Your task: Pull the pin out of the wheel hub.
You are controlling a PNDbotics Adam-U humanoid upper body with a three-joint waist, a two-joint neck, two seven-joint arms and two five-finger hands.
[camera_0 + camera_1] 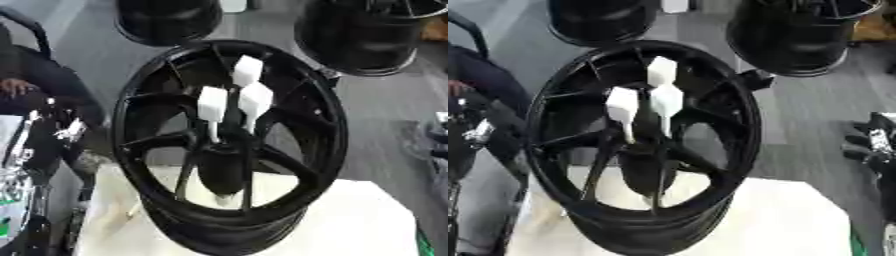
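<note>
across the lower part of the frame a white table carries a black wheel hub, which stands tilted on its rim at the middle of the picture with its spoked face turned up toward the camera. three white pins rise from the centre of the hub, each a thin stem topped by a blocky white head: the left pin stands a little left of centre, the middle pin just beside it to the right, and the upper pin behind them, higher in the frame. all three are still seated among the spokes, and neither hand touches them.

at the right edge of the frame, about mid-height, the right hand shows as dark fingers pointing left, spread and straight, well apart from the hub and holding nothing. at the left edge a dark arm with silver parts comes in beside the hub's rim; whether the left hand's fingers are apart or together cannot be told.

farther back, on the grey floor, two more black wheels stand: one at the upper middle and one at the upper right.
</note>
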